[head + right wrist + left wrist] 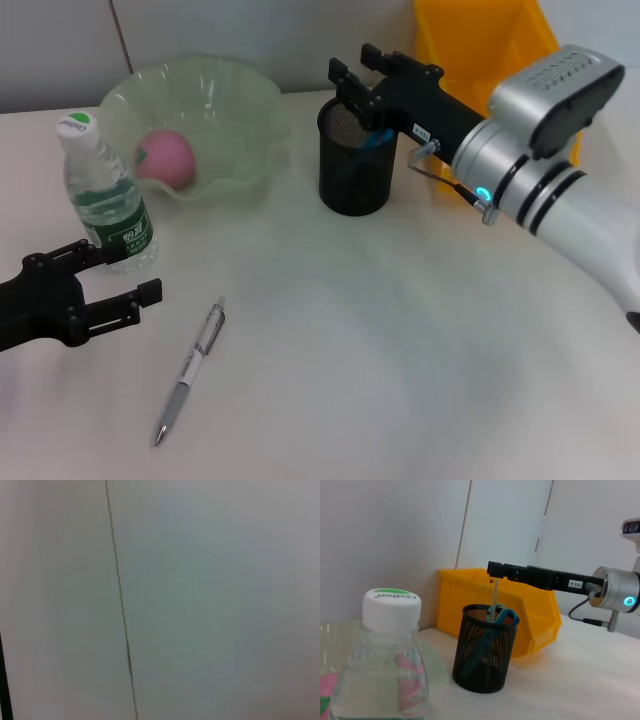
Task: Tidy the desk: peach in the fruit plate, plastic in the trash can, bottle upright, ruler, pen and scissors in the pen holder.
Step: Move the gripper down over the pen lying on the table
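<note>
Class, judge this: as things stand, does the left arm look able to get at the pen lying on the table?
Probably yes. The left gripper is open beside the pen, with bare table between them; the bottle stands farther back.

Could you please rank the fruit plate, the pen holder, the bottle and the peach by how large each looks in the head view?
1. fruit plate
2. bottle and pen holder: they look alike in size, so I leave them unranked
3. peach
</note>
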Action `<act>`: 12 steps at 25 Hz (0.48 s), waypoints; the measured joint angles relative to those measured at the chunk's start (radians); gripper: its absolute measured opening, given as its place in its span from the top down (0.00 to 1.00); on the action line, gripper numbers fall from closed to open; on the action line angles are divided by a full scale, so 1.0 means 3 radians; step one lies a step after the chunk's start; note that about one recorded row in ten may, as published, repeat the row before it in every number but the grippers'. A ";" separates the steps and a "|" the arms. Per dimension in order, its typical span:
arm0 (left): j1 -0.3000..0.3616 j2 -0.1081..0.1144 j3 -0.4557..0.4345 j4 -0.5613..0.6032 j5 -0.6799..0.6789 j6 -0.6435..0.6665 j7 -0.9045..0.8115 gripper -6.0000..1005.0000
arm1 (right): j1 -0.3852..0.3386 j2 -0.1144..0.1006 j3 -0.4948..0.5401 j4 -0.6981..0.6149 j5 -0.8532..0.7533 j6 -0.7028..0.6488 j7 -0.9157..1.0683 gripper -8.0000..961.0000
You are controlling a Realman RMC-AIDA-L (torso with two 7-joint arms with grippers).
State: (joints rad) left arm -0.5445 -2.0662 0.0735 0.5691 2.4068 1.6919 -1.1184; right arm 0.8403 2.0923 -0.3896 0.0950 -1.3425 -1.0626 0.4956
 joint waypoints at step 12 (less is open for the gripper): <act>0.0006 0.0001 0.0022 0.0000 -0.0005 0.0017 0.0006 0.22 | -0.0391 -0.0033 -0.0136 -0.0493 -0.0266 -0.0729 0.0906 0.27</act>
State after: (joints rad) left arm -0.5426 -2.0659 0.0802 0.5691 2.4053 1.6969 -1.1167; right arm 0.7231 2.0824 -0.4304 -0.0529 -1.4222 -1.2812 0.7674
